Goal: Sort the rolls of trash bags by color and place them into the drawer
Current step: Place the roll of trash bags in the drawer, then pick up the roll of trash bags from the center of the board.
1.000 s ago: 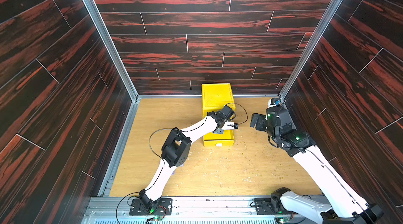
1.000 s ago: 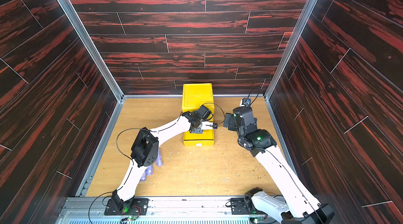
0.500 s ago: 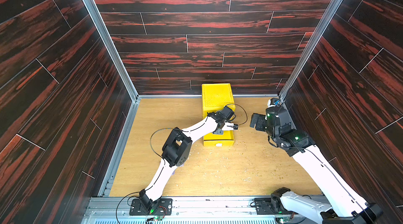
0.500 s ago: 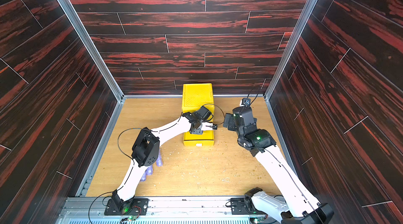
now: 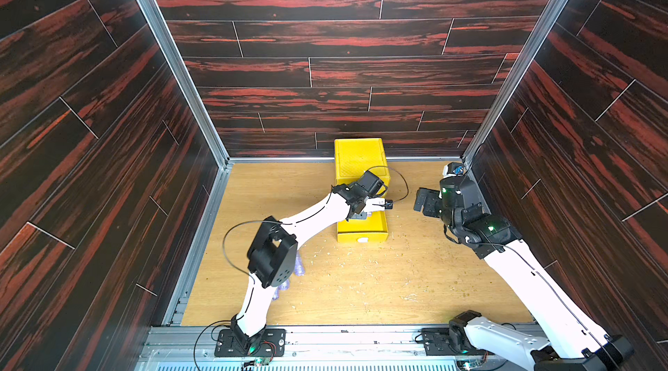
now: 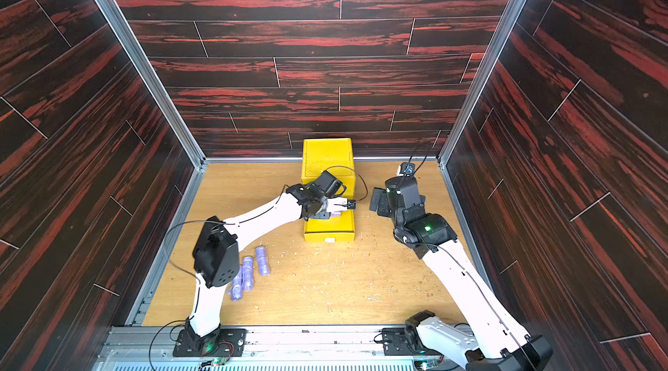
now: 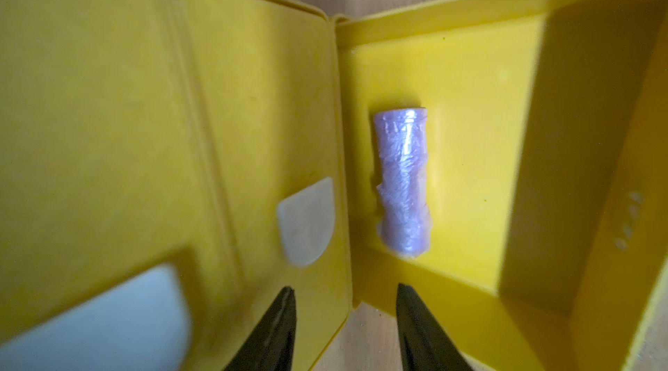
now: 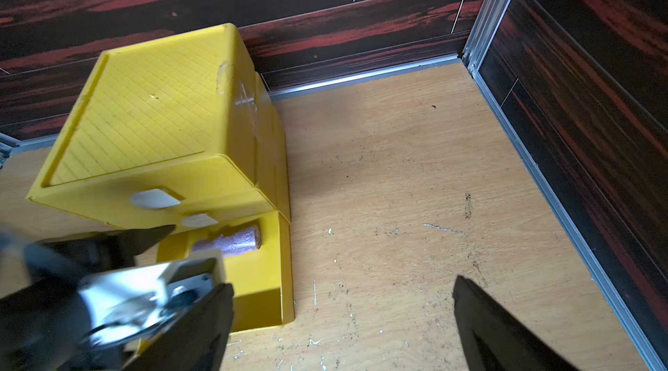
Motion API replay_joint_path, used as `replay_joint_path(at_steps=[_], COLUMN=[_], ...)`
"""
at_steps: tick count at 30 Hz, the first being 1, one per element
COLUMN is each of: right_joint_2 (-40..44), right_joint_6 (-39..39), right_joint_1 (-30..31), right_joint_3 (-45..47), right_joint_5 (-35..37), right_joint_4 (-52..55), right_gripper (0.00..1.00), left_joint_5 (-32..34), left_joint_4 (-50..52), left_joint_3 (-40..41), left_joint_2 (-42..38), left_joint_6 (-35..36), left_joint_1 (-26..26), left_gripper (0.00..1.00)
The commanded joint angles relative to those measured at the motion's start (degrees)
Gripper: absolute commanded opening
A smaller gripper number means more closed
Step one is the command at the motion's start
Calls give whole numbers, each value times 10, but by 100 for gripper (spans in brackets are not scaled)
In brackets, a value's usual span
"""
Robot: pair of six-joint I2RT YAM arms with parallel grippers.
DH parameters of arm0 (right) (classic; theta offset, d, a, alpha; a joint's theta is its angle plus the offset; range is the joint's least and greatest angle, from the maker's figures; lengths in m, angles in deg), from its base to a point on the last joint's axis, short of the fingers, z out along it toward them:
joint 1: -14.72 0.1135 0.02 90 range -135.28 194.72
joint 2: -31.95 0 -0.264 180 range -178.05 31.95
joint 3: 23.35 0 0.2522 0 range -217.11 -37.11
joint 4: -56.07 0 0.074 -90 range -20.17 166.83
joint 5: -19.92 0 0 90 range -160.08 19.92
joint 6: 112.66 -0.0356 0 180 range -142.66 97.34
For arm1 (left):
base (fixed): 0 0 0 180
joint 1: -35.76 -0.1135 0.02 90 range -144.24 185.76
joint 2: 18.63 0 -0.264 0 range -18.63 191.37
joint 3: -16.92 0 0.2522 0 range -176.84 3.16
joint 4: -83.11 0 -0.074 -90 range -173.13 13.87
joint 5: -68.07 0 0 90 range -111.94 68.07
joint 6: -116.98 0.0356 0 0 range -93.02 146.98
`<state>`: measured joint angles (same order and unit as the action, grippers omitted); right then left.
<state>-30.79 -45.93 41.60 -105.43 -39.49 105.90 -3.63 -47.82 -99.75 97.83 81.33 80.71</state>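
Wood tabletop (image 5: 361, 300) w/ crumbs (image 5: 349, 264), dark red-grain walls (image 5: 325, 37), alu rail (image 5: 361, 337)

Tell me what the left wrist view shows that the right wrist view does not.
Only left wrist: the empty gap of the left gripper and the whole purple roll. Only right wrist: the gridded top of the cabinet and the wide-open right gripper. Both: that roll lying in the pulled-out bottom drawer, and the wooden table.
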Motion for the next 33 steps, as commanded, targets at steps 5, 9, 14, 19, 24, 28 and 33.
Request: replay_joint_path(at_steps=[5, 9, 14, 19, 24, 28, 33], right_joint_2=[6, 15, 29, 50, 40, -21, -159], right_joint_6=[5, 19, 37, 71, 62, 56, 38], right_joint_1=[-1, -1, -2, 1, 50, 222, 365], right_joint_3=[-34, -43, -26, 16, 45, 17, -46], right_joint_5=[-3, -14, -89, -262, -356, -245, -166], right_joint_4=[20, 24, 7, -40, -68, -55, -29], right_gripper=[98, 98, 98, 95, 87, 87, 87], left_joint_5=[47, 72, 118, 193, 295, 327, 358], left_joint_4=[-1, -17, -148, -155, -85, -49, -57], left_joint_3=[29, 76, 238, 326, 358, 389, 458], left_joint_2=[-147, -251, -424, -542, -591, -630, -706], left_joint_6=[-108, -218, -393, -500, -580, -637, -686], left_joint_1=[24, 22, -17, -39, -58, -87, -128], left_gripper=[49, 48, 48, 52, 47, 47, 48])
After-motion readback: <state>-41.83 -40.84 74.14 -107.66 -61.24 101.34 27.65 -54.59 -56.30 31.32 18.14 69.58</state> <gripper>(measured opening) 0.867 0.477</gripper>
